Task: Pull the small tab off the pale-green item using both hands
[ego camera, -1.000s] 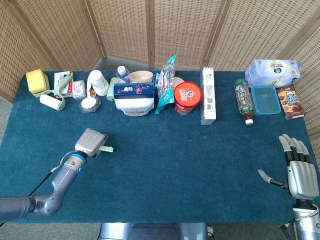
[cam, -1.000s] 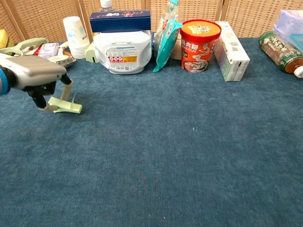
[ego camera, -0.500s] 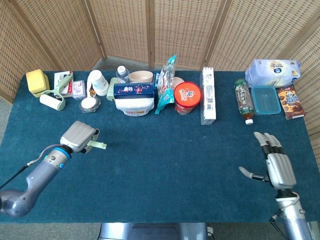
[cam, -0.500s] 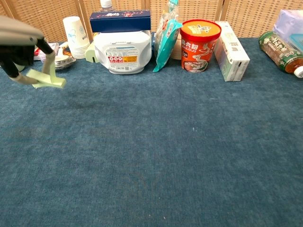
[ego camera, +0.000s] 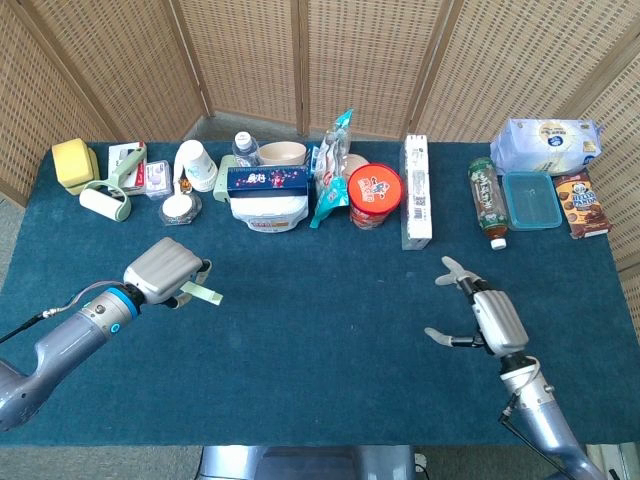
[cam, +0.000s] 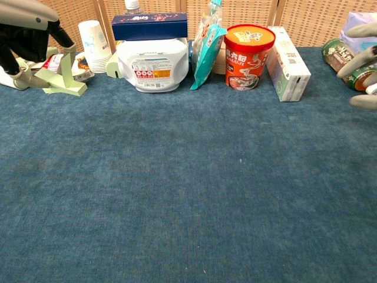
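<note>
My left hand holds the pale-green item above the blue table at the left; the item pokes out rightward from under the fingers. The chest view shows that hand at the top left, pinching the pale-green item, whose flat strip hangs below the fingers. A small tab stands up from it. My right hand hovers open over the right middle of the table, fingers spread toward the left. Only its fingertips show at the chest view's right edge.
Along the table's far edge stand a lint roller, paper cups, a white tub with a blue box on it, a teal bag, a red noodle cup, a white carton, a bottle and a lidded container.
My left hand lifted the pale-green item off the cloth and now holds it above the table. My right hand moved from the right edge inward to the left and came into the chest view.
</note>
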Controlling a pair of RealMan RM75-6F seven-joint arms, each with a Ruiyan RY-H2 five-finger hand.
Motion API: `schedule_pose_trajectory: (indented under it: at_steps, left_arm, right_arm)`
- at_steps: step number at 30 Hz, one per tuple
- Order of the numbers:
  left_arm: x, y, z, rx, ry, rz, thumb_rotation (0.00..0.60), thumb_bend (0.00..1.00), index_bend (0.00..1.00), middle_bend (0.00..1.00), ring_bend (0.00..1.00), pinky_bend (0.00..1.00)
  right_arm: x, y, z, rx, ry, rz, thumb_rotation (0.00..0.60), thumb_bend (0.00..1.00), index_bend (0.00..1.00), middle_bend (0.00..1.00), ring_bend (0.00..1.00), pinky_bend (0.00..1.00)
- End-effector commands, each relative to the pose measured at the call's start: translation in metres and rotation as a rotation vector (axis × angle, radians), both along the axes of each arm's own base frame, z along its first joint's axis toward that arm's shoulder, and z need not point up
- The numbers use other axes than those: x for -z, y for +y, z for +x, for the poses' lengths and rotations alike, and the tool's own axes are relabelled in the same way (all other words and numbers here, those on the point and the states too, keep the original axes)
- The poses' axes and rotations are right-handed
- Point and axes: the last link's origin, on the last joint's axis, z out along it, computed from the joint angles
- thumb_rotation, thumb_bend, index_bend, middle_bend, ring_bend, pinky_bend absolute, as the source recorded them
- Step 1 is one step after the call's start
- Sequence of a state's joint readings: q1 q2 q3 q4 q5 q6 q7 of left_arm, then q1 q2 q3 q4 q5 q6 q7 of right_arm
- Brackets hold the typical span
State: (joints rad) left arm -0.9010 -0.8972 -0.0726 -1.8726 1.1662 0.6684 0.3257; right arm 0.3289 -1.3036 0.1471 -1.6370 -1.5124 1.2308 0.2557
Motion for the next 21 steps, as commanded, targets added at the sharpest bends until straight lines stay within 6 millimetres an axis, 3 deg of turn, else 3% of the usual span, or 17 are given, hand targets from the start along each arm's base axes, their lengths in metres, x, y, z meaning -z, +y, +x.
schedule_pose_trajectory:
  at_steps: [1, 6, 9, 14, 17, 21]
  left_arm:
    - [0.001, 0.002, 0.006, 0.027, 0.009, -0.007, 0.600, 0.39, 0.60, 1.00, 1.00, 1.00]
    - [0.008, 0.008, 0.019, 0.085, 0.028, -0.021, 0.600, 0.39, 0.60, 1.00, 1.00, 1.00]
    - [0.014, 0.011, 0.025, 0.108, 0.038, -0.031, 0.600, 0.39, 0.60, 1.00, 1.00, 1.00]
    - [0.019, 0.014, 0.032, 0.132, 0.052, -0.038, 0.600, 0.39, 0.60, 1.00, 1.00, 1.00]
    - [0.020, 0.016, 0.034, 0.134, 0.054, -0.038, 0.600, 0.39, 0.60, 1.00, 1.00, 1.00]
    - [0.021, 0.018, 0.035, 0.132, 0.058, -0.038, 0.600, 0.39, 0.60, 1.00, 1.00, 1.00]
  right_arm:
    - [0.005, -0.004, 0.004, -0.015, -0.016, 0.015, 0.430, 0.19, 0.00, 0.42, 0.29, 0.41]
    - [0.014, -0.012, 0.015, -0.045, -0.051, 0.030, 0.434, 0.23, 0.00, 0.43, 0.30, 0.42]
    - [0.018, -0.017, 0.021, -0.067, -0.058, 0.033, 0.438, 0.36, 0.00, 0.52, 0.36, 0.46]
    - [0.023, -0.023, 0.025, -0.092, -0.067, 0.022, 0.446, 0.41, 0.00, 0.75, 0.63, 0.72]
    - [0.025, -0.025, 0.025, -0.102, -0.085, 0.004, 0.449, 0.41, 0.03, 0.84, 0.76, 0.80]
    - [0.027, -0.026, 0.024, -0.108, -0.099, -0.015, 0.447, 0.41, 0.06, 0.91, 0.87, 0.86]
